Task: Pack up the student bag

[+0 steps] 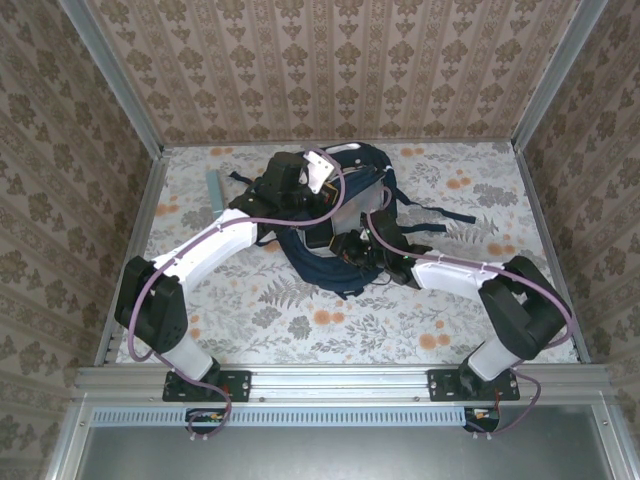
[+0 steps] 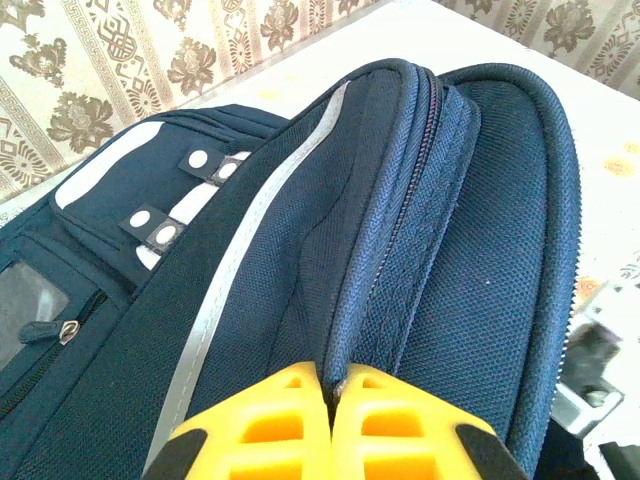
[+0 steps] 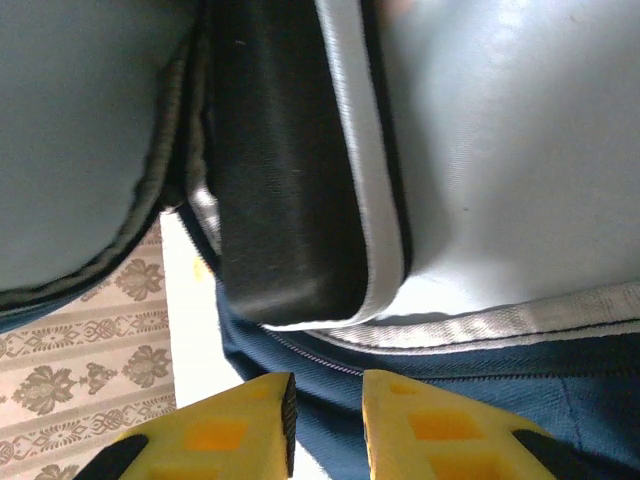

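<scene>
Here, student bag (image 1: 312, 266) lengthwise near-to-far (roughly), left end effector (image 2: 332, 378) pinching its seam, right end effector (image 3: 327, 388) parted

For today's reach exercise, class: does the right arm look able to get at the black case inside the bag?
Probably yes: the black case lies just ahead of the right gripper with nothing between, and the left gripper, shut on the rim of the student bag, appears to hold it open.

The student bag (image 2: 300, 330) is rough, woven blue cloth, not shiny, with a smooth silvery stripe (image 2: 225, 290) and a smooth grey lining (image 3: 500, 150) that shines a little. The black case (image 3: 285, 180) looks smooth and matt. The left claw (image 2: 332, 425) and right claw (image 3: 325, 425) are smooth yellow plastic.
</scene>
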### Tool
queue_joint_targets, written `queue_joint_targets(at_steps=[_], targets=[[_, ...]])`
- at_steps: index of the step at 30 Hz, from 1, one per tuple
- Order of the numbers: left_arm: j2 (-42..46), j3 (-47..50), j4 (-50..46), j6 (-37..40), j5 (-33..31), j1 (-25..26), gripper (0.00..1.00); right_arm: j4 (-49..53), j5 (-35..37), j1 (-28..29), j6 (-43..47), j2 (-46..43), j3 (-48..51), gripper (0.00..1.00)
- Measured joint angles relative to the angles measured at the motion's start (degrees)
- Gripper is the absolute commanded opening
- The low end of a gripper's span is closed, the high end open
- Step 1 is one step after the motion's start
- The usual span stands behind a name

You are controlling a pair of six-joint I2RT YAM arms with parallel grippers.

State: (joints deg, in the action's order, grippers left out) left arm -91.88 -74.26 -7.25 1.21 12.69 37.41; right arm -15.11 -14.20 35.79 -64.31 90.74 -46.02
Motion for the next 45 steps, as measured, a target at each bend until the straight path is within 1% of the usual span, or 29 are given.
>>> queue_joint_targets(at_steps=[4,9,14,21,26,30,33,36,38,43,45], targets=[[0.0,-0.02,-0.02,0.0,0.22,0.0,0.0,-0.37,-0.85,0.0,-0.9,3.04,-0.04,0.26],[0.0,-0.02,-0.02,0.0,1.01,0.0,0.0,-1.03,-0.57,-0.13,-0.72,4.74,-1.6,0.26],[0.0,-0.02,0.04,0.0,2.49,0.0,0.0,-2.54,0.96,-0.83,-0.37,5.68,-4.2,0.26],[0.0,-0.02,0.11,-0.22,3.85,-0.02,0.0,-6.25,3.06,-2.38,-0.46,11.61,-8.61,0.23],[0.0,-0.02,0.5,-0.52,4.09,-0.22,0.0,-8.96,4.87,-3.32,-1.11,15.1,-10.99,0.24],[0.0,-0.02,0.94,-0.85,4.09,-0.33,0.0,-12.13,4.44,-4.2,-2.29,18.56,-13.64,0.27],[0.0,-0.02,1.33,-1.14,4.0,-0.44,0.0,-14.93,2.51,-4.83,-3.67,20.22,-14.8,0.28],[0.0,-0.02,1.36,-1.27,4.04,-0.44,0.0,-17.33,1.01,-5.68,-5.01,20.11,-13.44,0.3],[0.0,-0.02,1.36,-1.29,4.09,-0.44,0.0,-19.06,0.42,-6.49,-5.66,19.08,-10.51,0.32],[-1.01,-0.42,1.38,-1.66,5.27,-0.37,0.0,-19.43,0.0,-8.81,-6.45,10.03,1.09,0.38],[-2.36,-1.46,1.79,-1.9,6.64,-0.07,0.0,-18.34,0.46,-9.44,-6.29,3.85,5.51,0.41]])
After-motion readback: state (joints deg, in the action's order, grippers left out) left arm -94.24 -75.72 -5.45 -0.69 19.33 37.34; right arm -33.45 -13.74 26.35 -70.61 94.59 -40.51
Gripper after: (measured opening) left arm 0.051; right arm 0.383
